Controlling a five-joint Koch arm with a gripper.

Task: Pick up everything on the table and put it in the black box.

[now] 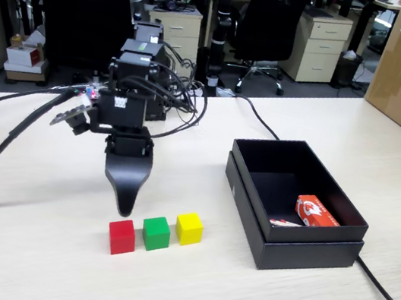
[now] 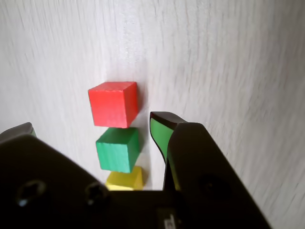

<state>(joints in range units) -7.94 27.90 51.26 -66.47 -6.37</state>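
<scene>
So far: nothing moved; all three cubes on the counter [image 1: 27, 267], none in the box.
Cubes: red cube [image 1: 121, 237], green cube [image 1: 156, 233], yellow cube [image 1: 189, 228] in a tight row nr the counter's front edge, left of the black box [image 1: 306, 252].
Box contents: only a red-and-white packet [image 1: 316, 212], at its front-right corner, and a small white-and-red item left of it; not task items.
Gripper: gripper [image 1: 124, 206] hangs just behind the red/green pair, tip down, empty; wrist view shows jaws spread, one jaw beside the cubes, other at the frame's left edge.
Remaining: approx. whole task, i.e. 3 picks + 3 drops.
Likely step: lining up on the first cube, prob. red or green.
</scene>
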